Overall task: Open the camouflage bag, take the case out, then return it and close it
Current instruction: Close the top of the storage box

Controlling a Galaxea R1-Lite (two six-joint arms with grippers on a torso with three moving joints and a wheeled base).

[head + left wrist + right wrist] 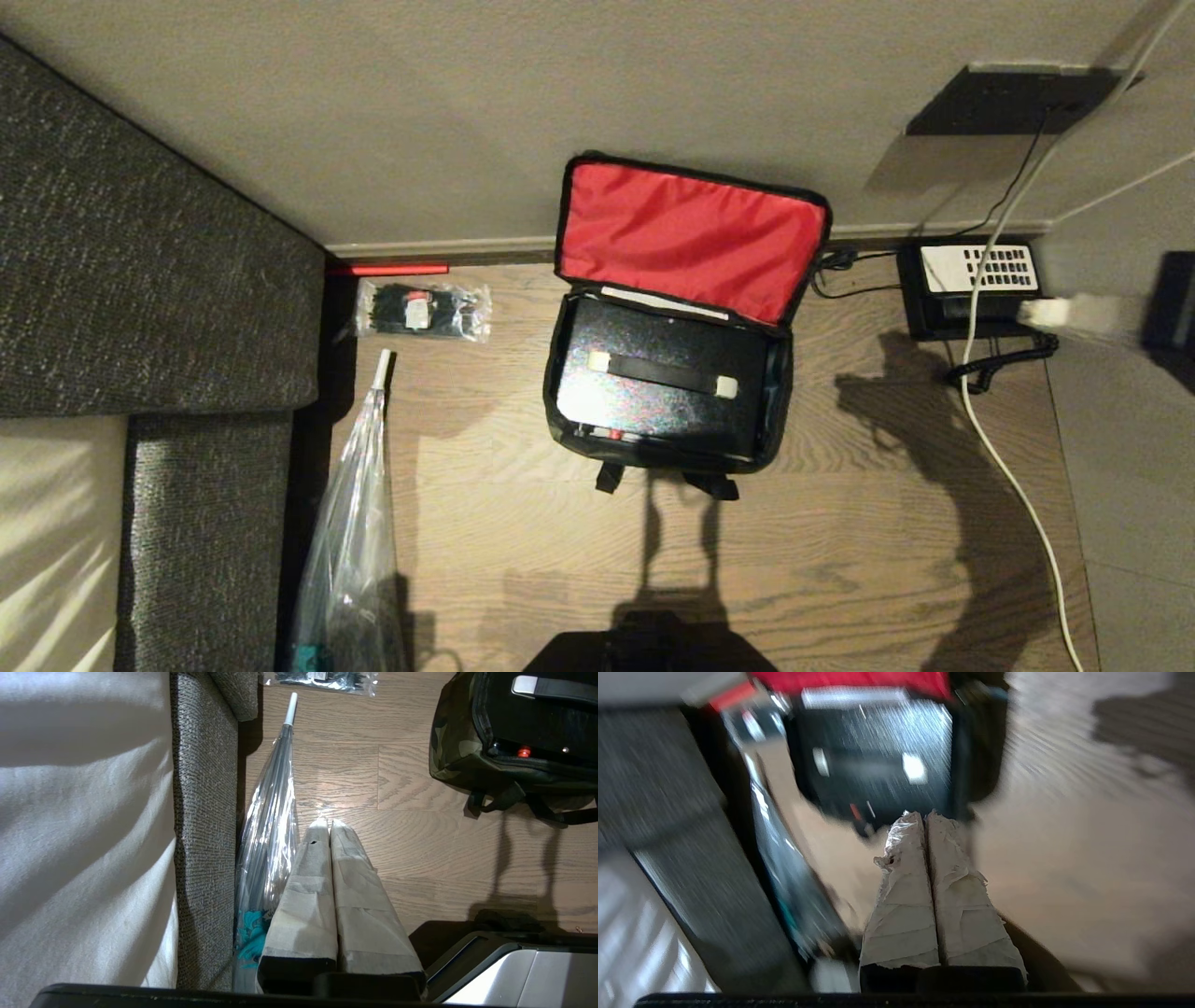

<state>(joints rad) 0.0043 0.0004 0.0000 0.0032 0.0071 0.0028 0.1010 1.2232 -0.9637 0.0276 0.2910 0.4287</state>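
The camouflage bag (782, 392) stands open on the wooden floor by the wall, its red-lined lid (691, 238) leaning back. The black speckled case (653, 401) lies inside it, a red latch (523, 752) on its near edge. My right gripper (1046, 314) is a blurred pale shape at the right, above the telephone and well apart from the bag. In the right wrist view that gripper (924, 816) is shut and empty, with the bag (978, 751) and case (878, 742) ahead. My left gripper (325, 823) hangs shut and empty over the floor, left of the bag (451, 742).
A grey sofa (140, 280) fills the left side. A clear folded umbrella (355, 523) lies beside it. A packet of black ties (422, 311) sits near the wall. A black desk telephone (976, 289) and a white cable (1018, 485) lie right of the bag.
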